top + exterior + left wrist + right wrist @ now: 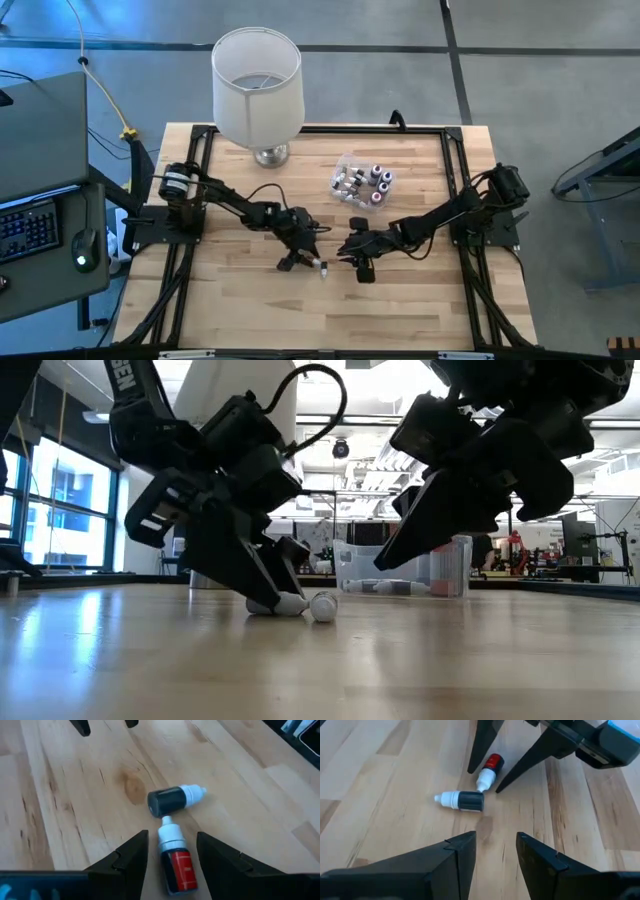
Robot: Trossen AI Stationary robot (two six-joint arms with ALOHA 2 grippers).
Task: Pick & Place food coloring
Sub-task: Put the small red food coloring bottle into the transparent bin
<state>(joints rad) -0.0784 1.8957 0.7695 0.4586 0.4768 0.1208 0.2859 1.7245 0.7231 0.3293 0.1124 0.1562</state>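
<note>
Two food coloring bottles lie on their sides on the wooden table. The red one lies between the open fingers of my left gripper, its white cap pointing away from the wrist, with a gap on each side. The dark one lies just beyond that cap, crosswise. Both also show in the right wrist view, the red bottle and the dark bottle. My left gripper is low over the table. My right gripper is open and empty, above the table to the right of the bottles.
A clear plastic tub with several more small bottles stands at the back, right of centre. A white-shaded lamp stands at the far edge, left of centre. Bare wood lies toward the near edge.
</note>
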